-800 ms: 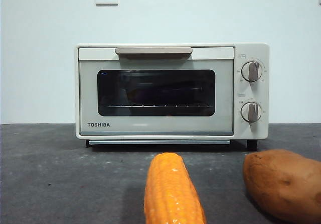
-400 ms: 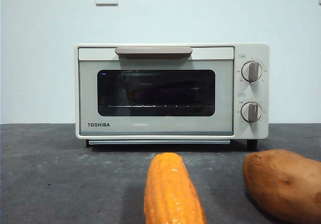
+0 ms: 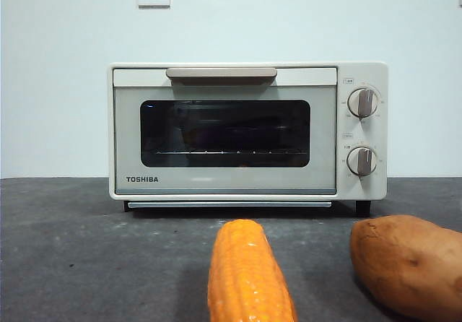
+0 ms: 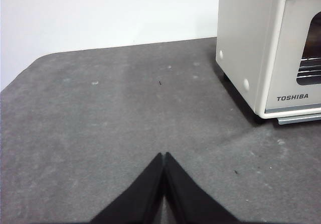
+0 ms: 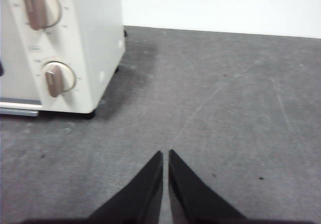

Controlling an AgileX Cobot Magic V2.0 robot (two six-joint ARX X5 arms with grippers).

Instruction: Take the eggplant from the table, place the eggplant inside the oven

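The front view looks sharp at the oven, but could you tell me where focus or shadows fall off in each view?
Front view: oven crisp, near corn cob and sweet potato soft. Left wrist view: dark shadow beside the oven's base. Right wrist view: knobs slightly blurred.

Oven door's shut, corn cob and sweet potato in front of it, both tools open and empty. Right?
Not quite: both tools are shut, not open. The left tool in the left wrist view and right tool in the right wrist view are closed on nothing. The oven door is shut, with corn cob and sweet potato in front.
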